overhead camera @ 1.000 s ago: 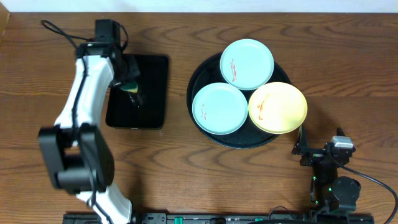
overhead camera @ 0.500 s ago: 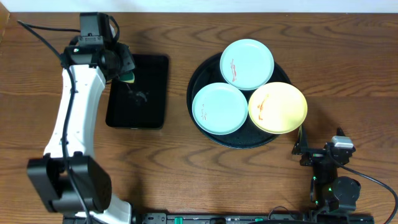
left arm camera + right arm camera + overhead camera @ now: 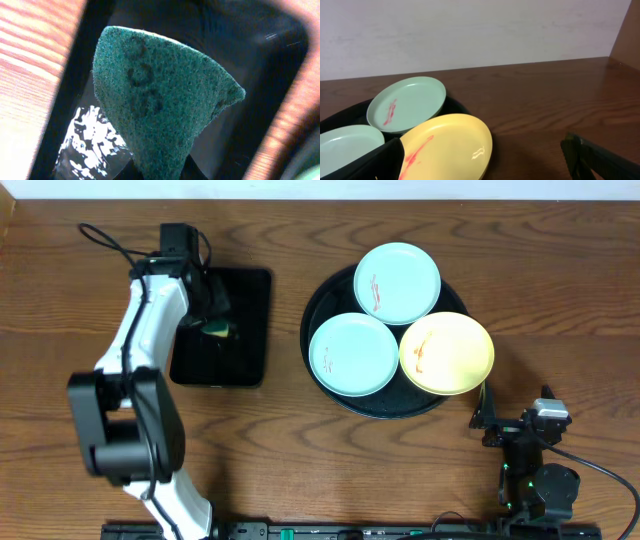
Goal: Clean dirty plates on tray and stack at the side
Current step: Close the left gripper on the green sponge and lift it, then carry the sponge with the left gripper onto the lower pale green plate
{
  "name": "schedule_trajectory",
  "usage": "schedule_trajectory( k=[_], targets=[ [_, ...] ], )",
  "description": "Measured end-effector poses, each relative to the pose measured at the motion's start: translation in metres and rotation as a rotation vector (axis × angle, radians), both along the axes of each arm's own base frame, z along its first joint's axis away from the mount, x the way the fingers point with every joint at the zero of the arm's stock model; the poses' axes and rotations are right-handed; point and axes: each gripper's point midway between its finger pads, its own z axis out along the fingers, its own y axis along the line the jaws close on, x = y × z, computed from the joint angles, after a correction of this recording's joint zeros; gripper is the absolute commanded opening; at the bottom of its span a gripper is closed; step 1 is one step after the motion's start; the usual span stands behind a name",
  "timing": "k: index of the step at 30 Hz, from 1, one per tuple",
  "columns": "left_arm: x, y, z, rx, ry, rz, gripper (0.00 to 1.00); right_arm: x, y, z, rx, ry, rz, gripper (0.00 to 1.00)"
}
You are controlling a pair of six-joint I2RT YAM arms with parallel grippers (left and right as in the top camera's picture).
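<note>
Three plates lie on the round black tray (image 3: pixel 306 330): a mint-blue plate (image 3: pixel 397 282) at the back, a mint-blue plate (image 3: pixel 353 354) at the front left and a yellow plate (image 3: pixel 447 352) at the front right, each with a red-orange smear. My left gripper (image 3: pixel 214 320) is shut on a green sponge (image 3: pixel 160 100) over the rectangular black tray (image 3: pixel 245 330). My right gripper (image 3: pixel 487 416) is open and empty above the table just right of the yellow plate (image 3: pixel 445 145). The back mint plate (image 3: pixel 405 102) and the round tray (image 3: pixel 456 106) also show in the right wrist view.
The rectangular tray (image 3: pixel 90 145) has a wet shiny patch under the sponge. The left arm (image 3: pixel 140 350) stretches along the table's left side. A pale wall (image 3: pixel 470 30) stands behind the table's far edge.
My left gripper swung back and left with the sponge, then came forward and down again over the rectangular tray. The plates and the right arm have not moved.
</note>
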Motion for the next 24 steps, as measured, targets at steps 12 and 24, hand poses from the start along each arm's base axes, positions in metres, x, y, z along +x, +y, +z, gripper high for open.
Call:
schedule_trajectory(
  k=[12, 24],
  targets=[
    [-0.010, -0.004, 0.135, 0.011, -0.326, -0.009, 0.08, 0.000, 0.000, 0.000, 0.000, 0.000, 0.000, 0.99],
    [-0.028, -0.002, -0.013, 0.022, 0.023, -0.005, 0.07, 0.000, 0.000, 0.000, 0.000, 0.000, 0.000, 0.99]
  ],
)
